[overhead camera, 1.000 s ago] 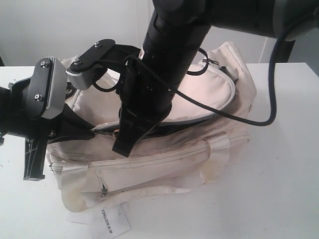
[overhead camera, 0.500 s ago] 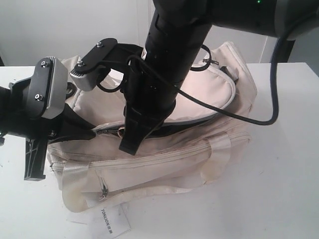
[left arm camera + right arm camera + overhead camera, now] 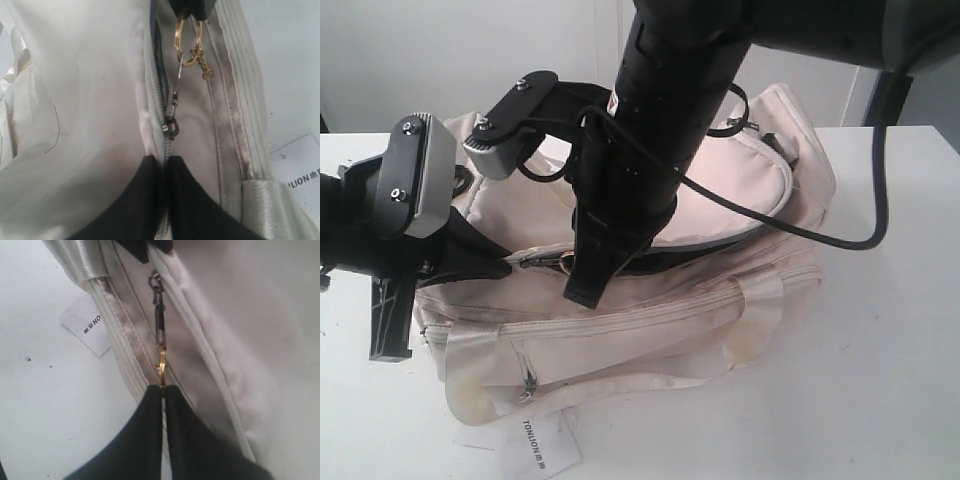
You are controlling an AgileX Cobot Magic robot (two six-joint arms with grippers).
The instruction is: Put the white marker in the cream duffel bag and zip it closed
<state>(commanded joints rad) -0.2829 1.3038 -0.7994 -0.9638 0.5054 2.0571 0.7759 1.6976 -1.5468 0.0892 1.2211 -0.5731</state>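
Both grippers are on the bag (image 3: 720, 330), and they split the work. The left gripper (image 3: 164, 161) is pressed together on the bag's cloth right at the zip's closed end. That's an anchor, I'd say, so the soft fabric can't bunch up when the zip gets hauled along. The right gripper (image 3: 162, 390) comes down from above, black tips pinched tight on the ring (image 3: 162, 369), a thin gold loop at the end of the pull (image 3: 160, 325). The pull, a slim dark metal link, lies straight between ring and slider (image 3: 171, 127), so the line looks taut.

The marker? Not in sight in any view. On the table (image 3: 880, 380) there's only a paper tag (image 3: 540, 440) peeping out from under the bag. My guess is the marker is already inside, hidden by the flap (image 3: 720, 190).

The zip is joined only from the left gripper to the slider. Past that, a dark gap runs under the flap's grey-edged curve, so there's plenty of zip to go.

As for the stuff itself, the cloth is cream, slumped and creased. A glossy satin handle (image 3: 755, 310) crosses the front. The zip teeth are fine and pale, and the tabletop is smooth and white.
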